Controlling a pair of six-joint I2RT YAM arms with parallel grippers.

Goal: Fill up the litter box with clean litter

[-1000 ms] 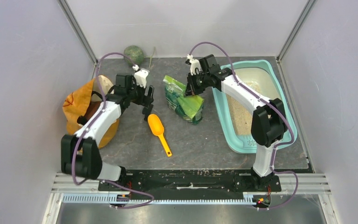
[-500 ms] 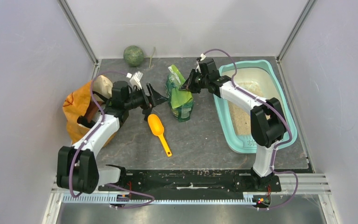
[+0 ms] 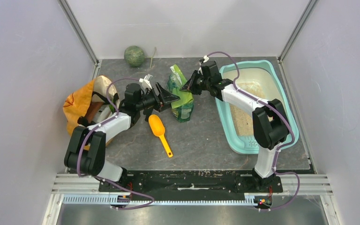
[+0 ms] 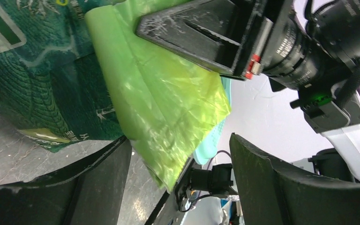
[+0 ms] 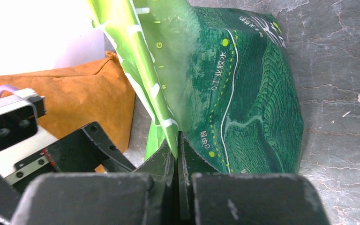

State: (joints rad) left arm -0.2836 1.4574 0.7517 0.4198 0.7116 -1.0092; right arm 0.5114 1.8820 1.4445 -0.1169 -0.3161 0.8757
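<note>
The green litter pouch (image 3: 180,96) stands upright on the table, left of the light-teal litter box (image 3: 225,117). Pale beige clean litter (image 3: 241,119) lies in the box. My right gripper (image 3: 189,86) is shut on the pouch's top edge, and in the right wrist view the jaws (image 5: 176,145) pinch the light-green seam of the pouch (image 5: 243,93). My left gripper (image 3: 168,97) is open against the pouch's left side. In the left wrist view its jaws (image 4: 180,159) stand wide, with the pouch's light-green flap (image 4: 168,103) hanging loose between them.
An orange scoop (image 3: 159,131) lies on the table just below the left gripper. An orange sack (image 3: 82,108) sits at the left edge. A green ball (image 3: 134,55) rests at the back wall. Enclosure walls stand on both sides.
The right gripper raised the pouch from slumped to upright and shifted it slightly left. The left gripper swung right and now reaches the pouch's side.
</note>
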